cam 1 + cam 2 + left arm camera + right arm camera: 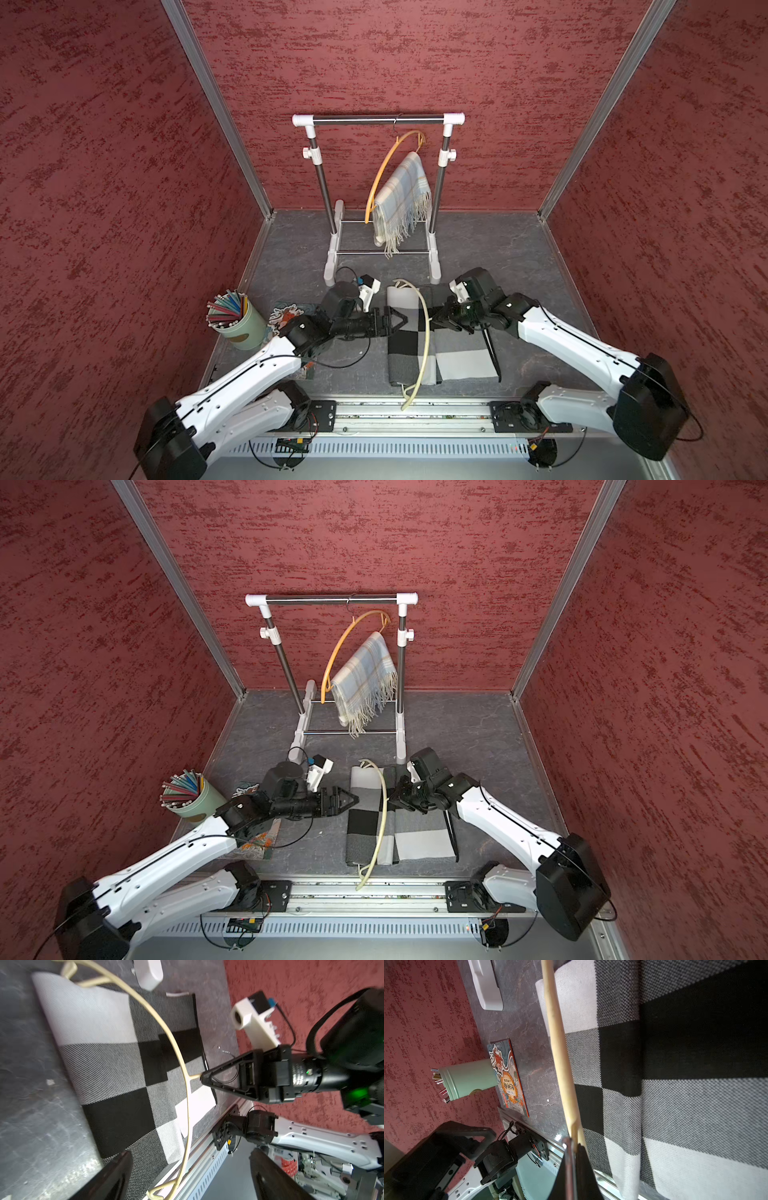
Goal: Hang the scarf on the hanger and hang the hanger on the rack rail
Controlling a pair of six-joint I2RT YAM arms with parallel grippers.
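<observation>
A black, grey and white checked scarf [453,353] [419,837] [104,1059] [675,1084] lies folded flat on the dark table. Over it, a cream hanger [427,332] [384,808] [182,1059] [560,1053] arcs from the far end of the scarf to the front rail. My right gripper [434,318] [392,796] [204,1079] [572,1142] is shut on the short stem at the middle of the hanger. At the scarf's left edge my left gripper [402,321] [353,800] [191,1155] stands open and holds nothing.
At the back, a white and steel rack [378,119] [332,600] carries an orange hanger [386,166] with a pale plaid scarf [401,199]. A green cup of pencils [241,324] [467,1078] and a picture book [286,311] [508,1076] lie left of the left arm.
</observation>
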